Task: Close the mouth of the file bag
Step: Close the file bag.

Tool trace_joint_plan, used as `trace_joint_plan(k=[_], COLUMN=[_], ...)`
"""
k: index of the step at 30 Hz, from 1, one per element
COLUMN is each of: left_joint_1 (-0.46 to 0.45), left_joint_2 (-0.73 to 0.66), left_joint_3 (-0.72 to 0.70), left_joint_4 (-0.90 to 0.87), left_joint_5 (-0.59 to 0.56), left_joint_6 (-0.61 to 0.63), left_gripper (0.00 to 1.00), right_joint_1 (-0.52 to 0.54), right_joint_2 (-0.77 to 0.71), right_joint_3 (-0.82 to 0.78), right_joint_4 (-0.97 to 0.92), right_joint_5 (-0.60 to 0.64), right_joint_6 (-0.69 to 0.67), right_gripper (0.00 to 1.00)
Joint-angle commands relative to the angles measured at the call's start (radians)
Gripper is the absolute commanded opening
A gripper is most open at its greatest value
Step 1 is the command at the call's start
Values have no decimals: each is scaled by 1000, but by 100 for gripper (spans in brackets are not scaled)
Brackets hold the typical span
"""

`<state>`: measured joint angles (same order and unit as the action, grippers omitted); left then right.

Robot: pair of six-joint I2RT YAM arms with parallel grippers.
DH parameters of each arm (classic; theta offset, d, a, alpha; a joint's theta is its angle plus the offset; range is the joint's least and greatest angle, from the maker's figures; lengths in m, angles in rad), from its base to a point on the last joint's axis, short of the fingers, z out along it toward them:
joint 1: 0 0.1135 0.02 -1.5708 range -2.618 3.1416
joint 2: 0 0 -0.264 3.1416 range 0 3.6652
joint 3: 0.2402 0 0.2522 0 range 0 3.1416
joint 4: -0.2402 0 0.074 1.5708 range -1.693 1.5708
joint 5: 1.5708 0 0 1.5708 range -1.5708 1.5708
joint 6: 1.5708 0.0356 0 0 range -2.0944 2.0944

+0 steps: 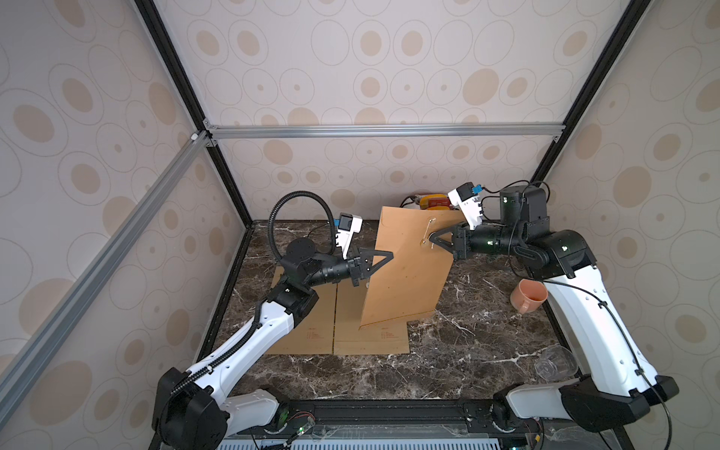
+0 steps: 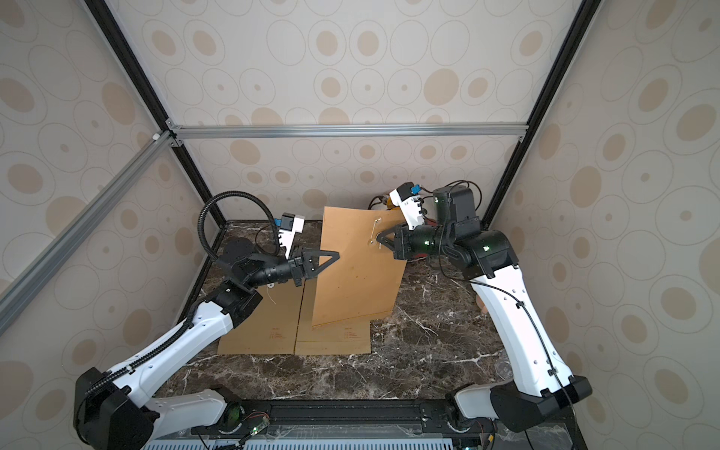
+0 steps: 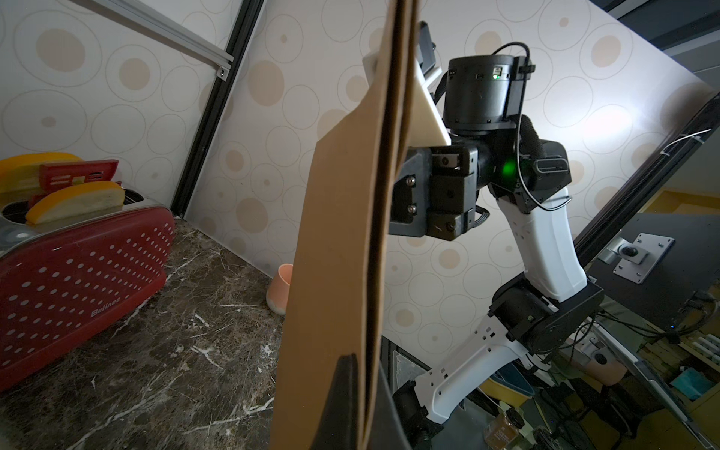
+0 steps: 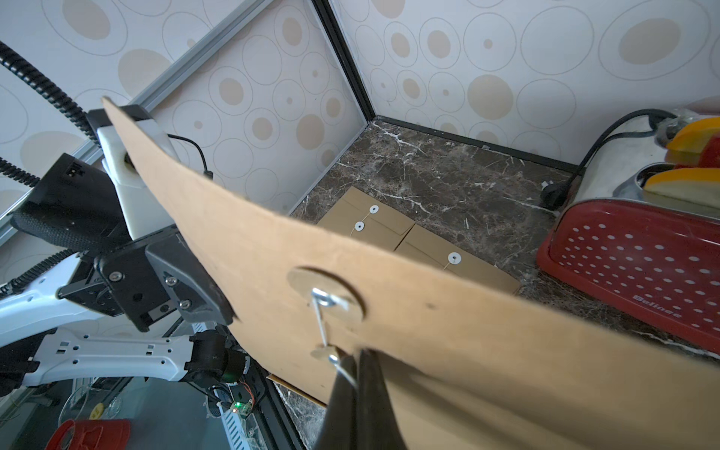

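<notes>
The left gripper is clamping shut on the near side edge of the kraft file bag, which is standing almost upright and hanging clear of the marble table, above two spare file bags lying flat. The right gripper is also closed, pressing in at the bag's face just beside the lower button. It seems to be pinching the free end of the closure string, though the pinch point itself is blurring out in the right wrist view, so this is a judgement. The flap is already lying folded against the bag's body, so the mouth is looking covered. The string is running in a single straight line from the upper button down to the lower one, with no built-up turns showing. So the folding is looking done and the fastening barely begun: the looping of the string round the buttons is still waiting, then setting the bag down.
</notes>
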<state>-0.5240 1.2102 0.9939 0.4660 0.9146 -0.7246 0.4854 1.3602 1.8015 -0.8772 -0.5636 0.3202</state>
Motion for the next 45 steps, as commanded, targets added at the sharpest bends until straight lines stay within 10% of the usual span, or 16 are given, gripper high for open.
trace_joint_plan(k=[1,45], left_joint_1=[-8,-20], left_joint_2=[-6,-1], left_joint_3=[44,48], left_joint_4=[-19,-44], left_joint_5=[23,20], left_joint_6=[27,45], left_gripper=[0,0], right_joint_1=[19,122], right_joint_2=[2,-31], right_joint_3=[29,-132], right_joint_4=[18,157], right_joint_5=[-23,0], right_joint_6=[10,99], right_gripper=[4,10])
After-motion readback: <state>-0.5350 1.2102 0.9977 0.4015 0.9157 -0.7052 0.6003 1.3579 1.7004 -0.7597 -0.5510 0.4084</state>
